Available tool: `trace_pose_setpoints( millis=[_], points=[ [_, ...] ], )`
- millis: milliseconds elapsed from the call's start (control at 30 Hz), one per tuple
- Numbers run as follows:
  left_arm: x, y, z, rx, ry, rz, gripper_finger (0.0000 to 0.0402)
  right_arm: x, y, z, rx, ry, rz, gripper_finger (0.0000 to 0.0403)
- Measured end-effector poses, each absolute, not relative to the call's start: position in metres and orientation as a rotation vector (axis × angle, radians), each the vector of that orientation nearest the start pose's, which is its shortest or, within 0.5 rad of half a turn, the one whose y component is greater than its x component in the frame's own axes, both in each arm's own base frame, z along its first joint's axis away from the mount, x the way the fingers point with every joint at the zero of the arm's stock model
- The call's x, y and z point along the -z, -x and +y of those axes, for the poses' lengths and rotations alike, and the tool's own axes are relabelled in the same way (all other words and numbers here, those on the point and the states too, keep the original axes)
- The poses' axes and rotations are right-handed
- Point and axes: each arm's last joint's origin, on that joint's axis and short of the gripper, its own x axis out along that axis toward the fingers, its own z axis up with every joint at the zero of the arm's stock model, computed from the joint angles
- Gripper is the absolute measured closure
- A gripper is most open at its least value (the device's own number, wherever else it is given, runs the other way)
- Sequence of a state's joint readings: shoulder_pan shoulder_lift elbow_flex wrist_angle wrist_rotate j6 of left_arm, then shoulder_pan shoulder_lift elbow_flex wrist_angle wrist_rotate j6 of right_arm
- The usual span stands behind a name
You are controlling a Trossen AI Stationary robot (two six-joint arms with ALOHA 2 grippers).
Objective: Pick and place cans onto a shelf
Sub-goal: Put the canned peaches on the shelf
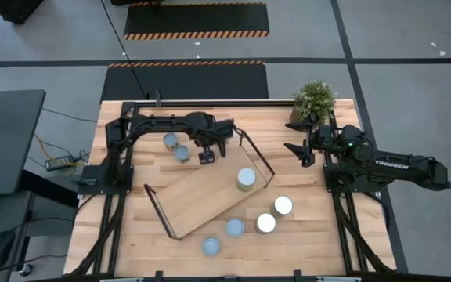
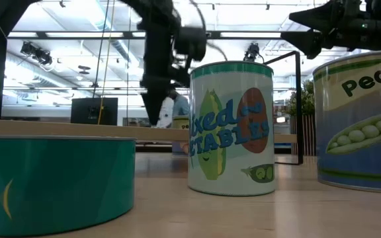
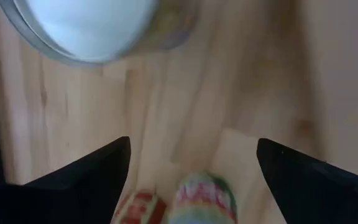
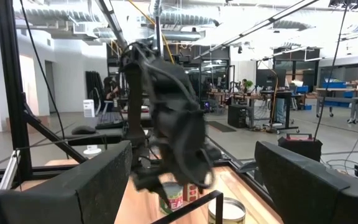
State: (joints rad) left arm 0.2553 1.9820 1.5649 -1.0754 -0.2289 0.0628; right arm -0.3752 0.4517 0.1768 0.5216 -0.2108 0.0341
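My left gripper (image 1: 207, 157) is open and hangs above the table beside the shelf's far end, touching nothing. Two cans (image 1: 170, 140) (image 1: 182, 153) stand on the table just left of it. One pale can top (image 3: 79, 25) shows ahead of its spread fingers. The shelf (image 1: 210, 196), a light-wood board with black wire ends, lies slantwise on the table. One can (image 1: 246, 178) stands on the shelf near its right end. Several more cans (image 1: 283, 206) (image 1: 265, 223) (image 1: 235, 228) stand on the table near the front. My right gripper (image 1: 297, 149) is open, raised, and empty.
A potted plant (image 1: 314, 99) stands at the far right corner, close to my right arm. In the low view, three cans (image 2: 51, 178) (image 2: 230, 129) (image 2: 362, 122) stand close to the camera. The shelf's wire frame (image 1: 257, 153) rises beside my left gripper.
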Motion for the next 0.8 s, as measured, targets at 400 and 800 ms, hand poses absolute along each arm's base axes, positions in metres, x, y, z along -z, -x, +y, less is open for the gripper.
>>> trace_pose_setpoints(
  millis=[400, 800],
  points=[
    [-0.202, -0.360, 0.156, -0.296, 0.182, 1.356, 0.0049, -0.233, -0.121, -0.041, 0.159, 0.040, -0.240, 0.0054],
    [-0.203, -0.369, 0.146, -0.247, 0.102, 1.325, 0.0049, -0.234, -0.121, -0.041, 0.159, 0.041, -0.247, 0.0054]
  ],
)
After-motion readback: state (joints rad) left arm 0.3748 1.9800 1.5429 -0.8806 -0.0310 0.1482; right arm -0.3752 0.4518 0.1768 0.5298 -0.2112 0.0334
